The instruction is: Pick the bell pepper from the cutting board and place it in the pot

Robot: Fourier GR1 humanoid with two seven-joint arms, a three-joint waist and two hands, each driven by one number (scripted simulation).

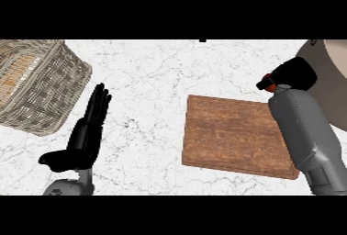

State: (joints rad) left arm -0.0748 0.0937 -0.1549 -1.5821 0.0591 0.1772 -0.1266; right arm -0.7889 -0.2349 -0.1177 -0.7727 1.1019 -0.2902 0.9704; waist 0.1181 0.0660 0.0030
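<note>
Left forearm enters from the lower edge at lower left; left hand (pixel 89 126) is upright, fingers straight and pointing up, thumb out to the left, holding nothing. It rests on bare marble counter (pixel 146 82) and touches no object.

Wicker basket (pixel 37 82) sits at upper left, cut off by the left edge. Its right rim is near the left fingertips but apart from them.

Between the left hand and the cutting board (pixel 230 135) runs a wide strip of open counter, top to bottom. The board lies right of centre, slightly rotated, its top surface bare.

Right forearm crosses the board's right edge and hides that corner. Right hand (pixel 295 73) is above the board's upper right corner, fingers curled round the bell pepper (pixel 268 84); only a small red-orange part shows at the hand's left side.

Pot (pixel 332 78) is at the far right, cut off by the right edge. The hand sits at its rim; contact cannot be judged.
</note>
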